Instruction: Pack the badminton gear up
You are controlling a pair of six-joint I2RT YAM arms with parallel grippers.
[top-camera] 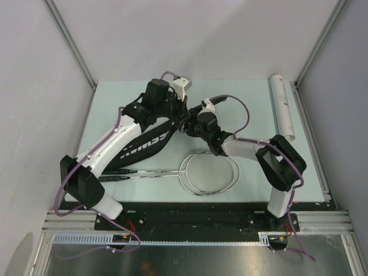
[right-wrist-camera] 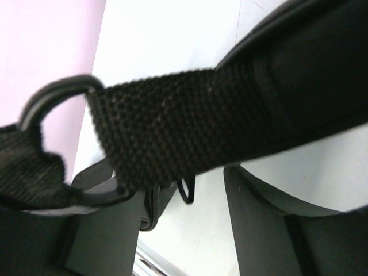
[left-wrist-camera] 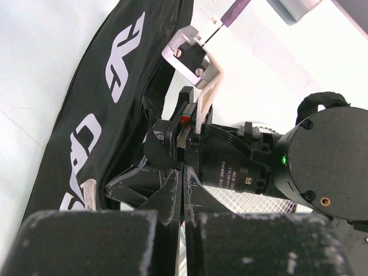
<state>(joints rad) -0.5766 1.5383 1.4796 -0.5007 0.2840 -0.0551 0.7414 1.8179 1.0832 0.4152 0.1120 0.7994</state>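
While the left jaws sit closed, the bag strap lies across the parted right jaws.

Most of the racket bag visible beside the left arm; webbing strap blurred.

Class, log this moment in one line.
left gripper: shut at long black racket bag | right gripper: open at black woven strap | two silver-white rackets: on pale table
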